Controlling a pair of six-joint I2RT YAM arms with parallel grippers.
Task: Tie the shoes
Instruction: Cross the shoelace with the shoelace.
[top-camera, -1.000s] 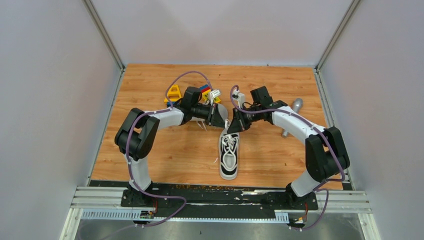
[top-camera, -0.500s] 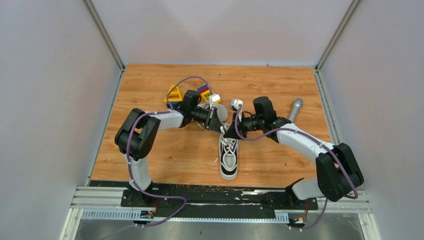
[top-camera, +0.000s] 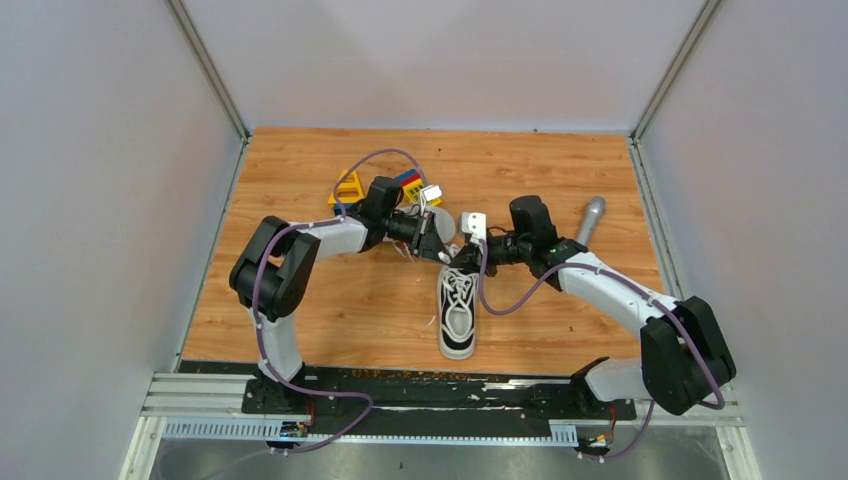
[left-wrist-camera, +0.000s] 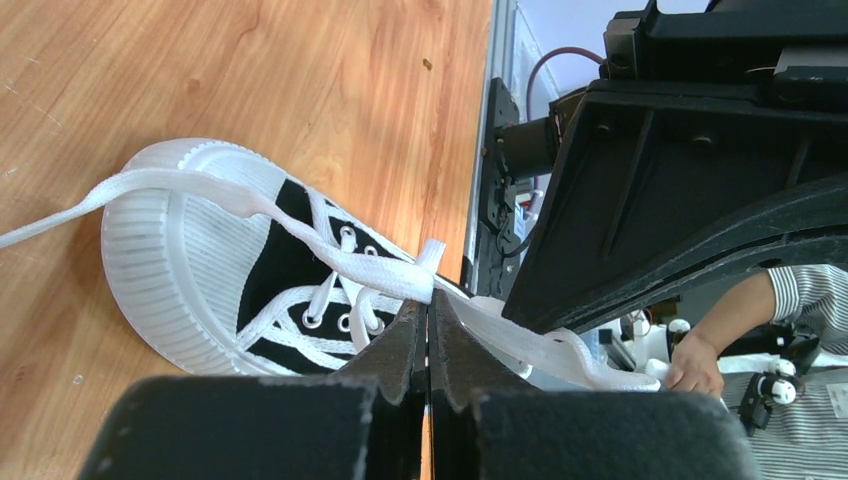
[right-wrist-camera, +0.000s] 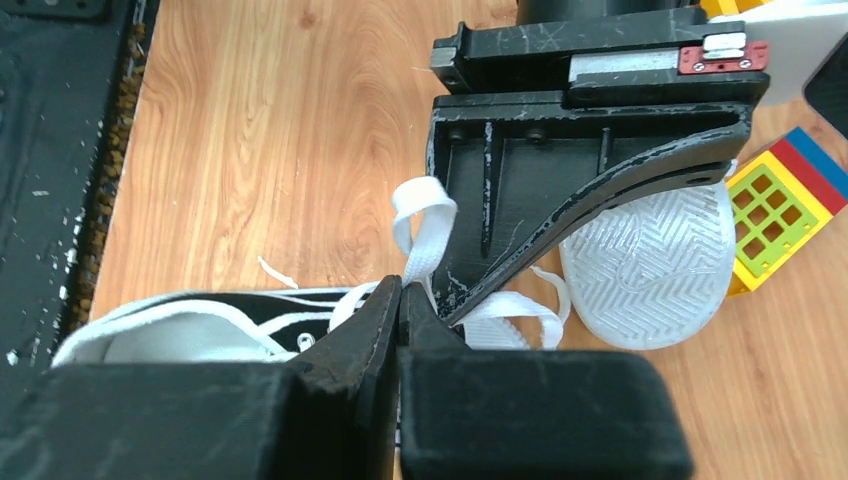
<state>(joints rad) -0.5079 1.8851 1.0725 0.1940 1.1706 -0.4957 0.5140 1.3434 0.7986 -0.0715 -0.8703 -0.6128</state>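
Two hands meet just over the toe of the small black canvas sneaker (top-camera: 459, 315) with the white rubber toe cap. It stands on its sole near the middle of the wooden surface (top-camera: 380, 310), with the toe pointing away from the arm bases. The left hand (left-wrist-camera: 429, 305) is clenched on one strand of the long white laces (left-wrist-camera: 350, 262); in its wrist view the flat strand runs across the toe cap and goes in between the tips. The right hand (right-wrist-camera: 400, 290) is clenched too. A bent piece of lace stands up out of its tips, so I judge it grasps the other strand, though the pinch itself is partly hidden. The second sneaker (right-wrist-camera: 650, 265) lies just beyond the left hand with its white underside showing, beside the colourful plastic toy blocks (top-camera: 350, 186). The grey metal cylinder (top-camera: 591, 214) lies well apart on the right. To my judgement the step in hand is the first crossing of the two strands, and no knot is made yet. The next move calls for passing one strand under the other without letting it slip, then pulling to opposite sides. The hands are nearly touching, so they must take care not to collide.
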